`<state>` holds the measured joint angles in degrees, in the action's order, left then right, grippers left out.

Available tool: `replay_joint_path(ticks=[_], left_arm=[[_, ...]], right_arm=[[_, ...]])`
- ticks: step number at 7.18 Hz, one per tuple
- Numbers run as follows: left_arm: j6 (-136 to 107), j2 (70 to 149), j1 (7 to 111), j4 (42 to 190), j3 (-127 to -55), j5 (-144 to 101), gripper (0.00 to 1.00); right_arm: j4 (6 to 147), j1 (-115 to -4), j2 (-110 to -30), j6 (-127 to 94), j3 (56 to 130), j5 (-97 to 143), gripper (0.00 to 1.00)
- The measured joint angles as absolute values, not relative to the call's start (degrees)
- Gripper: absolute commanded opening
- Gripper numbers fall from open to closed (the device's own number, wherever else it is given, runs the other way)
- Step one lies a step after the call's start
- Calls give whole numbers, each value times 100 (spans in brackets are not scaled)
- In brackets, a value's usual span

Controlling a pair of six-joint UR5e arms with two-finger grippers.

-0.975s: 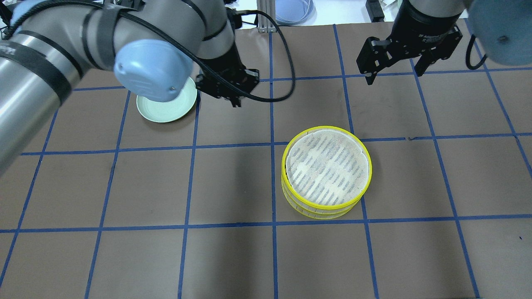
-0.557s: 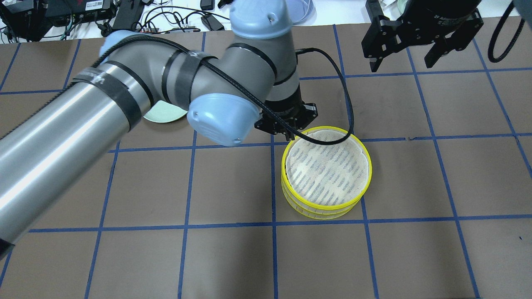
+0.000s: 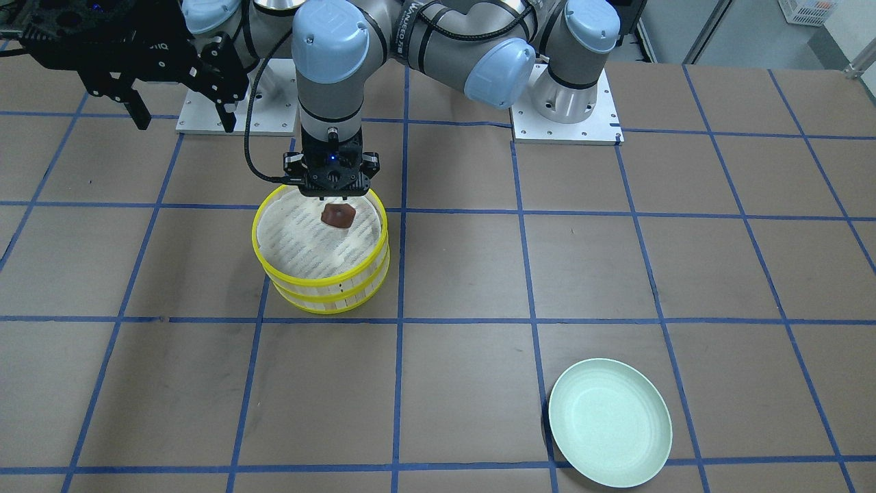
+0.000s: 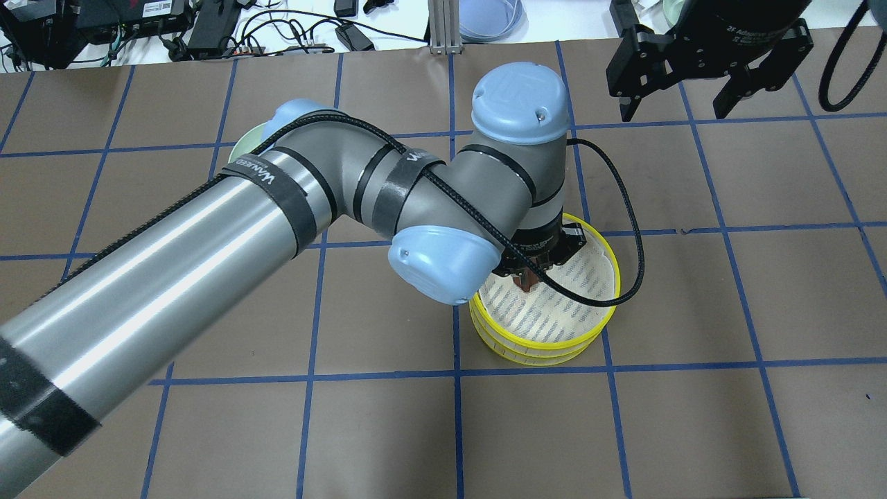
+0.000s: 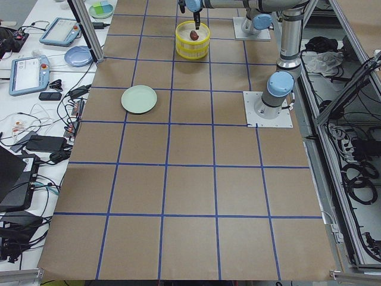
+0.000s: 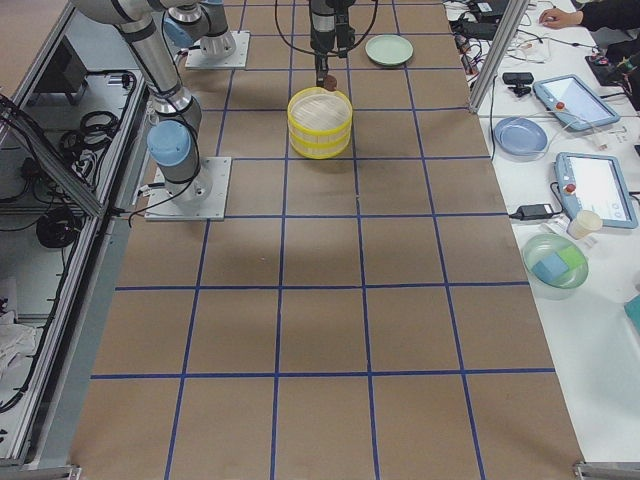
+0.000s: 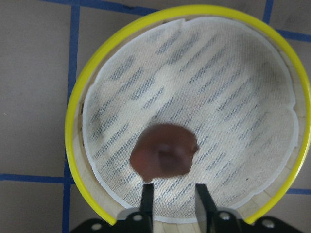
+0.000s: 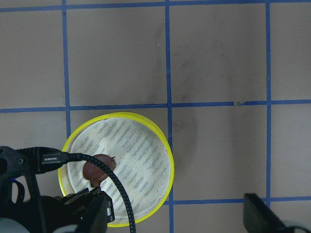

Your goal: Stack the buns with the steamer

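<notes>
At the far left, a pale green round plate (image 3: 609, 421) lay flat on the brown paper-covered table (image 3: 718, 274), which was marked into squares by blue tape lines (image 3: 520, 260). Just right of the table's middle stood the steamer (image 3: 321, 291), two round yellow-rimmed baskets with pale slatted walls, stacked one on the other. The left gripper (image 7: 175, 188) pointed straight down over it. Its fingers (image 7: 147, 196) were drawn close together, just starting to open, and had let go of the small dark reddish-brown bun (image 3: 338, 216). The bun was falling below their tips above the white mesh cloth (image 7: 218, 87) lining the upper basket, a little left of its middle. Well to the right and farther off, the right gripper (image 4: 673, 111) hovered over the table, released, its black fingers spread wide apart.
</notes>
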<state>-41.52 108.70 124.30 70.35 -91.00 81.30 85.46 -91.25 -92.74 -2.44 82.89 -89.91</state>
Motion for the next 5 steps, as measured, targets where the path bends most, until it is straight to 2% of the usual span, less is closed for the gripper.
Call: replay_joint_path(ticks=[3,4,5], left_arm=[[-3727,10798,12365,6974,-9130,8504,93],[-3437,10688,12153,6975,-9121,8578,98],[-3112,10533,11827,6998,-9097,8608,99]], right_arm=[[8537,-9123,-9273,-198,8332,-8991,100],[8540,-9123,-9273,-182,8337,-8989,100],[8544,-9123,-9273,-173,8342,-8983,100]])
